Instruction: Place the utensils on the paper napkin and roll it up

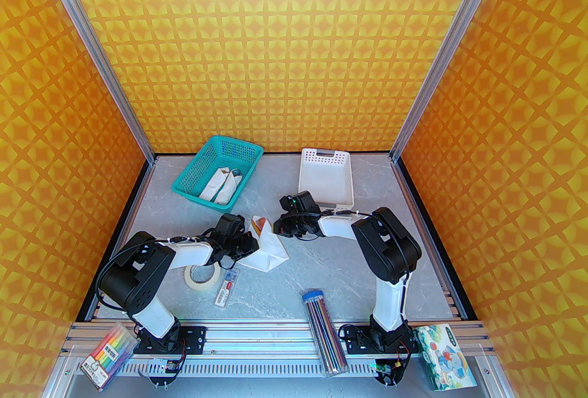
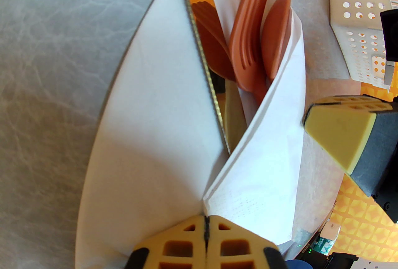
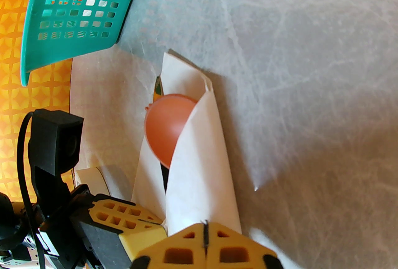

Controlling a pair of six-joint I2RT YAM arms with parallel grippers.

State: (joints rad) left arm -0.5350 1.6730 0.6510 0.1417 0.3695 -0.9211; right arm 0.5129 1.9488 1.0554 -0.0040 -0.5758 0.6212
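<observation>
Table (image 1: 321, 263) is taken up near its middle, in the top view, by the napkin (image 1: 272, 254), which is laid where both arms can reach it. A teal basket (image 1: 216, 175) stands at 11 o'clock from it and a white tray (image 1: 326, 178) at 1 o'clock. Two flaps of the napkin are folded across one another into a cone, so that the utensils are pocketed with their heads left showing at the open end. The left hand (image 2: 206, 225) is closed at the 9 o'clock side. Its tips are set where the flaps cross, seemingly to stop the fold from springing open. Whether paper is pinched between them cannot be told. The right hand (image 3: 205, 230), likewise closed, is set against the 1 o'clock edge, probably to tuck that flap. Inside, the knife (image 2: 231, 112) is laid against one flap, with the fork (image 2: 248, 41) and spoon (image 2: 276, 34) beside it. Rolling is judged begun but not finished.
</observation>
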